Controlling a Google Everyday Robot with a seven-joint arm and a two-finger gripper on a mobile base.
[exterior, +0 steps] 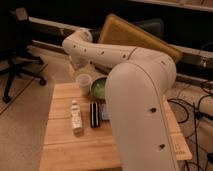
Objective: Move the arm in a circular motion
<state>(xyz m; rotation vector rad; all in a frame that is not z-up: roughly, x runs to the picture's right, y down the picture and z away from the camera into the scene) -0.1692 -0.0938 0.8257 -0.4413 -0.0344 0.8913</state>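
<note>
The cream-white arm (137, 95) fills the right half of the camera view. Its thick near segment rises over the wooden table (65, 150). A tubular segment with dark screw holes runs up-left to a rounded joint (77, 41). From there the arm bends down behind itself. The gripper (78, 67) hangs at that end, just above a clear cup (83, 83) at the table's far edge, and holds nothing that I can see.
On the table are a green bowl (98, 88), a white bottle (76, 117) lying flat and a dark flat pack (94, 114). An office chair (17, 55) stands at the left. A yellow board (135, 36) leans behind. Cables (197, 102) trail at the right.
</note>
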